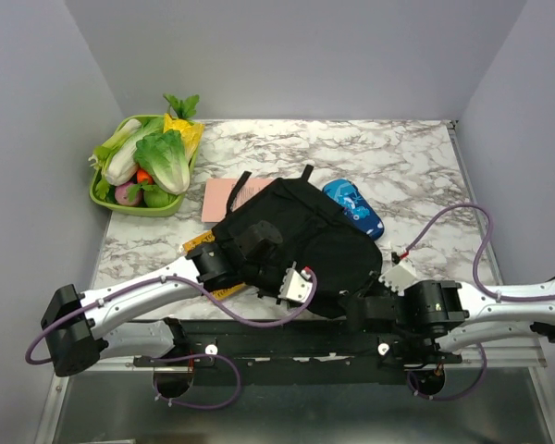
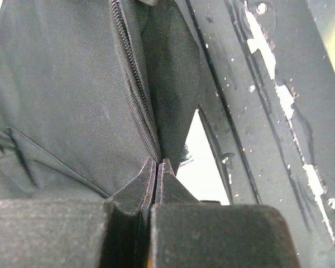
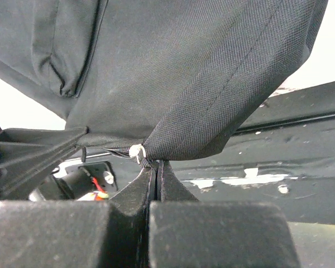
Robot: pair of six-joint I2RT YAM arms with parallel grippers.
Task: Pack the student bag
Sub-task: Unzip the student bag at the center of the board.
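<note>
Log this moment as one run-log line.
left tool: shut on student bag at zipper seam | right tool: shut on student bag edge | glasses case: lying beside student bag, not inside

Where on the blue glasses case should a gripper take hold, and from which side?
Probably across the short width of the blue glasses case, near its middle, coming straight down from above. It lies flat, long and narrow, slanted on the table, and the student bag crowds one long side, so a sideways approach looks blocked.
</note>
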